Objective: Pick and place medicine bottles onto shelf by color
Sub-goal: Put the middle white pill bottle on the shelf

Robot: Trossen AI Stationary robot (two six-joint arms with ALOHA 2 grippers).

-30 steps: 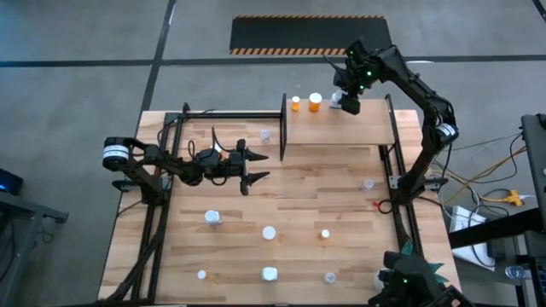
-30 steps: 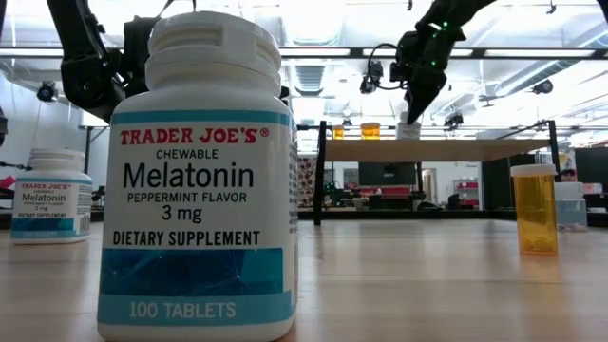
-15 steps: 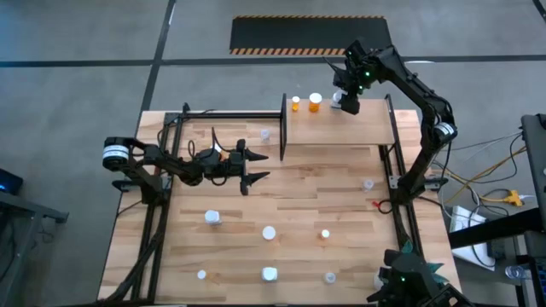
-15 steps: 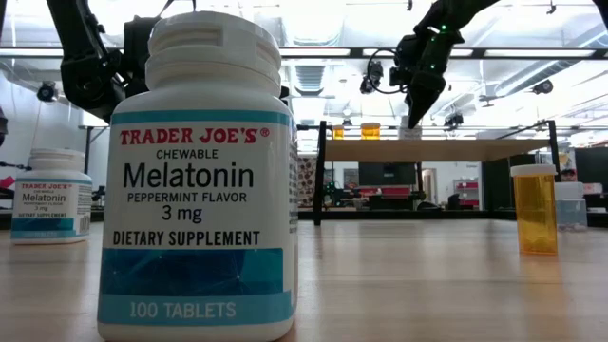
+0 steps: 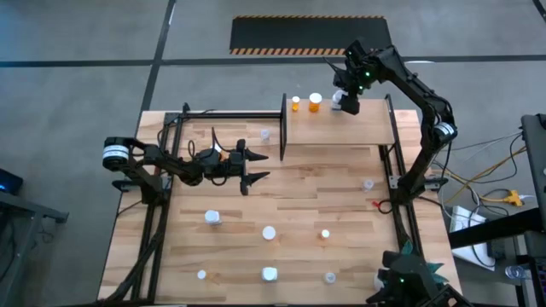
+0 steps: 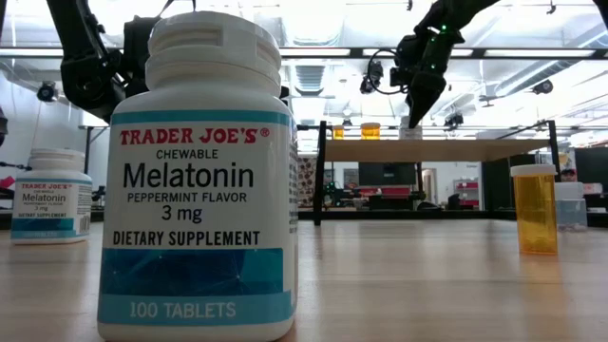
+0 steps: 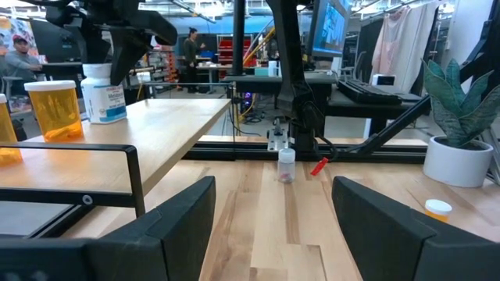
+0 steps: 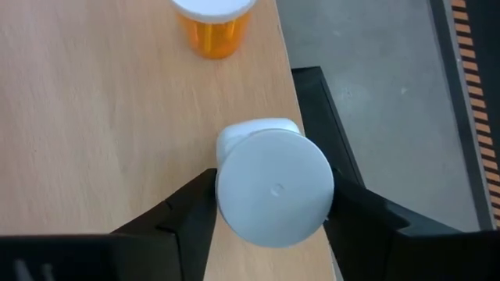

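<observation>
The shelf (image 5: 341,130) stands at the table's far right. Two orange medicine bottles (image 5: 315,101) (image 5: 296,103) stand on its far edge. Beside them stands a white bottle (image 8: 273,187) on its base. My right gripper (image 8: 272,204) slants down over this bottle, open, with one finger on each side of the white cap. In the low view its tips (image 6: 415,119) are at the cap's top. My left gripper (image 5: 256,167) hangs level over the table's left middle, open (image 7: 273,226), with nothing between its fingers. Several more bottles (image 5: 269,232) stand scattered on the table. My right gripper comes from above at a slant, its fingers (image 8: 195,207) flanking the white bottle's cap (image 8: 234,195). I cannot tell whether either finger touches the cap. The bottle stands upright on the shelf board, near its far edge.
A big white melatonin bottle (image 6: 199,180) stands close to the low camera, with a second (image 6: 52,195) at the left and an orange one (image 6: 535,209) at the right. A black frame (image 5: 222,115) adjoins the shelf's left. A small clear bottle (image 7: 286,164) stands ahead of my left gripper.
In the low view, the white bottle sat up between my right gripper's fingertips a second ago. It now stands slightly lower on the shelf board, with the tips at its cap. The arm has hardly moved.
</observation>
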